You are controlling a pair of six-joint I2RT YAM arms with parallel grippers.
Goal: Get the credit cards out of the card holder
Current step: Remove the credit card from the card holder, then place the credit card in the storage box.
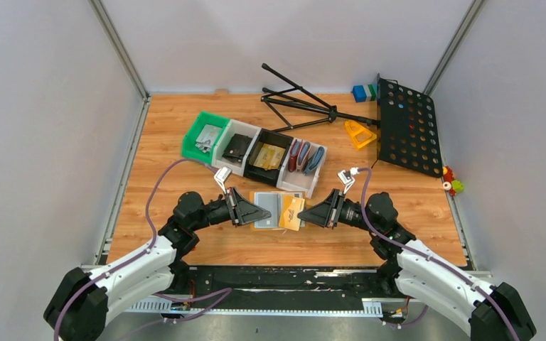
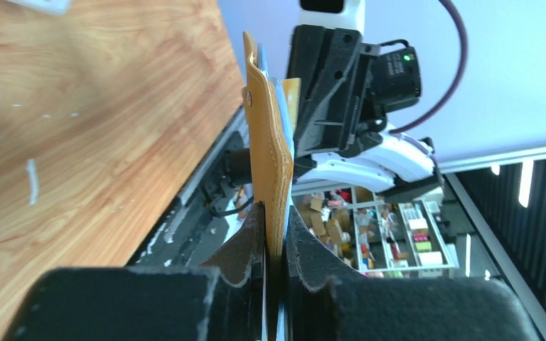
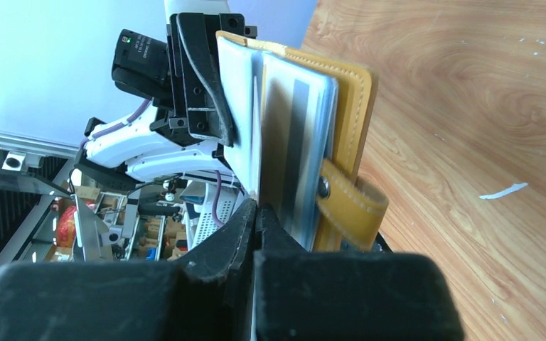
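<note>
Mustard card holder point(image 1: 271, 207) is held open over the table point(image 1: 185, 135), at 6 o'clock of the row of bins point(image 1: 256, 149). Left gripper point(image 2: 274, 213), at the holder's 9 o'clock, is clamped on its edge. Right gripper point(image 1: 304, 214), at 3 o'clock, pinches a gold credit card point(image 1: 293, 212) that sticks out of the holder.

mustard card holder point(image 1: 270, 211) spread open, credit cards point(image 3: 295, 142) tucked inside.
</note>
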